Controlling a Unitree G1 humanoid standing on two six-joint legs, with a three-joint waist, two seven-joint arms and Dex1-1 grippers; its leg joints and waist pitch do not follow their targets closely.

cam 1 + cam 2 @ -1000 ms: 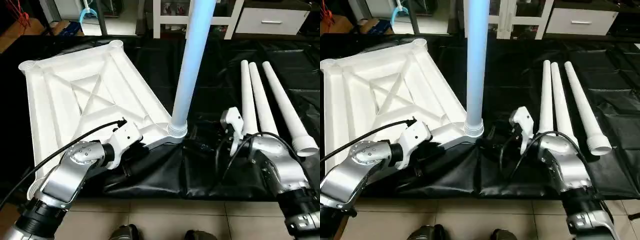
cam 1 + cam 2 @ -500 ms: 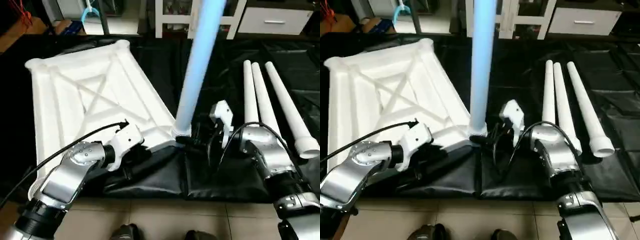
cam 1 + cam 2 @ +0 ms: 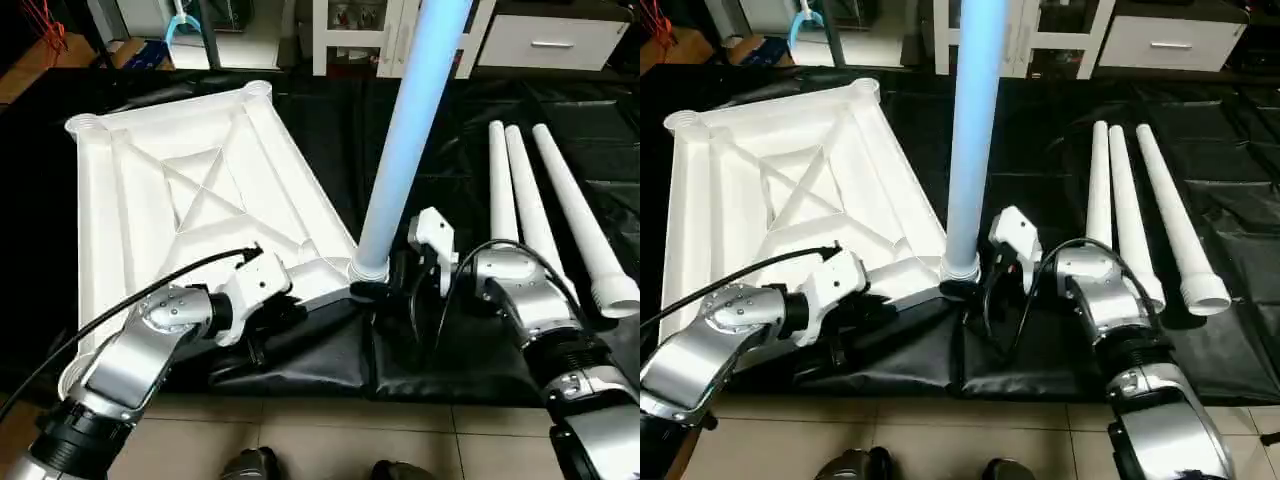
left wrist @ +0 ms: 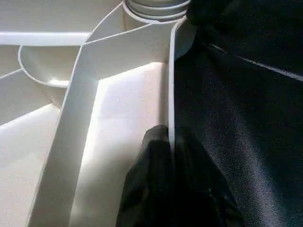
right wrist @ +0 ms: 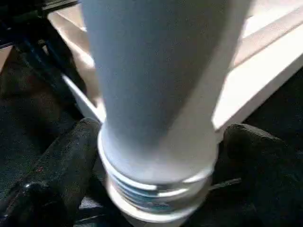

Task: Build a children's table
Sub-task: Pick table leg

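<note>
The white tabletop [image 3: 200, 190] lies upside down on the black cloth, its X ribs facing up. One white leg [image 3: 400, 150] stands upright in the near right corner socket [image 3: 368, 268]. My left gripper [image 4: 171, 142] is shut on the thin rim of the tabletop's near edge, just left of that socket. My right gripper [image 5: 163, 130] is open, with one black finger [image 5: 61, 161] on each side of the standing leg's base. Three loose legs [image 3: 520, 200] lie side by side to the right.
The black cloth [image 3: 450, 350] covers the work area and ends at a tiled floor [image 3: 320, 440] near my feet. White shelving [image 3: 350, 30] and a drawer unit [image 3: 545, 40] stand at the back. A black cable [image 3: 120, 305] runs along my left forearm.
My right arm has moved slightly left, closer to the standing leg, its open fingers now around the base. The camera has shifted a little. The left gripper's hold is unchanged.
</note>
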